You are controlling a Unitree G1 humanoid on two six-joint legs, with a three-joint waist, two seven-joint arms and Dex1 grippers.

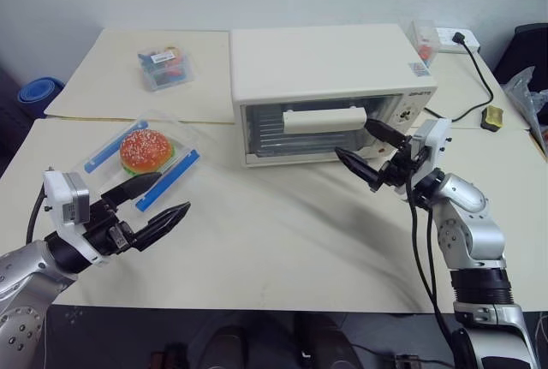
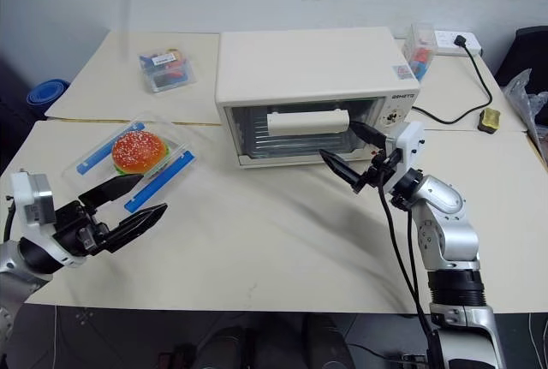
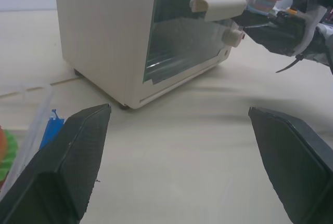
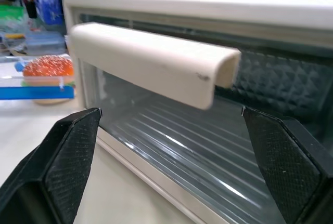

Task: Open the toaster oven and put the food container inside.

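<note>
Jaws of both arms spread wide and empty: right gripper (image 1: 372, 155) poised just before the shut toaster oven (image 1: 330, 86) at frame centre, below its bar handle (image 1: 325, 119), which it must hook next; food container (image 1: 141, 159) waits centre-left on the surface, beyond the left gripper (image 1: 154, 205).

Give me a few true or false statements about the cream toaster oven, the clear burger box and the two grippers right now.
1. The cream-white boxy toaster oven has its glass door shut. True.
2. The right gripper is clamped on the oven's white bar handle. False: it is open, just in front of the handle.
3. The clear plastic food container with blue clips sits inside the oven. False: it lies on the table, left of the oven.
4. The left gripper is open and holds nothing. True.
</note>
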